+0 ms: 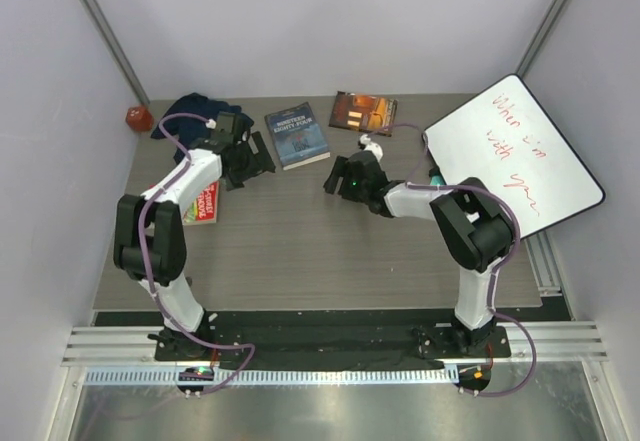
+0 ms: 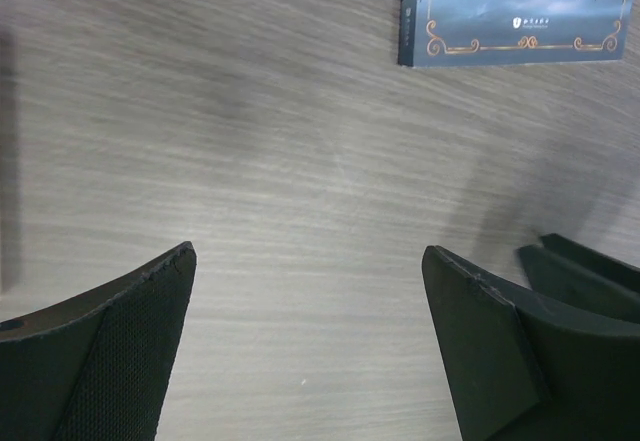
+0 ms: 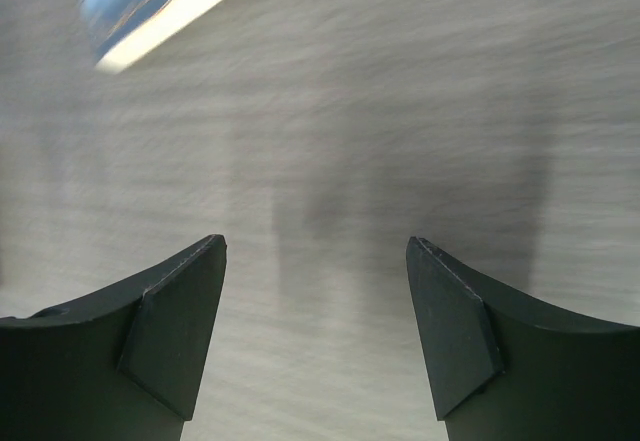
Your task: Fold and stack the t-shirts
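the t-shirts (image 1: 192,111) lie as one crumpled navy heap at the far left corner, just left of and behind the left gripper (image 1: 252,159). how many are in the heap cannot be told. beyond it, by the wall, sits a small red round thing (image 1: 138,118).

the left gripper's jaws are spread with nothing between them, only bare table (image 2: 300,141). the heap is outside the left wrist view, so the first step looks to be swinging those jaws back left over the cloth. pinching one shoulder or hem edge rather than a bunch should lift a single shirt.

the blue nineteen eighty-four book (image 1: 297,134) lies just ahead and right of the left jaws, and a red-covered paperback (image 1: 205,204) lies on their near side under the arm. an orange-brown book (image 1: 363,113) lies further right.

the right gripper (image 1: 335,181) hovers with its jaws spread too, over bare wood, with the blue book's edge (image 3: 160,1) ahead-left. the widest open room for spreading a shirt is on the near side of both sets of jaws. the whiteboard (image 1: 510,156) crowds the right edge behind the right arm.
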Controlling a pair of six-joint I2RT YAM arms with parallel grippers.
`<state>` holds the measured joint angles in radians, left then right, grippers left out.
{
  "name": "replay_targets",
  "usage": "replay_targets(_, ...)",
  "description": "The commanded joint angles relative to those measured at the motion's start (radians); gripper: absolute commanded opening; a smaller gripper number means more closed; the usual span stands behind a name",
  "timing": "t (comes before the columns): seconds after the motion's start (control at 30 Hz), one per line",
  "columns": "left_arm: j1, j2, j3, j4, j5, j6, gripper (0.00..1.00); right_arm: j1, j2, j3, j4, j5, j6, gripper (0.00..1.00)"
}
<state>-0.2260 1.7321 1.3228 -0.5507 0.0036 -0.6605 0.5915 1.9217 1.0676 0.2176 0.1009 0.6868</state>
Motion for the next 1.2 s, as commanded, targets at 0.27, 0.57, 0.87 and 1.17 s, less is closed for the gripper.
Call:
replay_targets(0.27, -0.007, 0.277, 0.286, 0.1, 0.101, -0.074, 0.93, -0.222, 0.111, 0.216, -0.014, -0.182, -0.046, 0.79)
replay_targets(0.57, -0.021, 0.417, 0.355, 0.09, 0.073, -0.108, 0.93, -0.226, 0.33, 0.5, -0.061, -0.253, -0.059, 0.78)
replay_targets(0.87, -0.022, 0.546, 0.498, 0.046, 0.053, -0.123, 0.93, -0.226, 0.508, 0.709, -0.066, -0.305, -0.053, 0.79)
replay_targets(1.17, -0.045, 0.661, 0.621, 0.023, 0.081, -0.139, 0.87, -0.188, 0.622, 0.795, -0.058, -0.412, 0.017, 0.79)
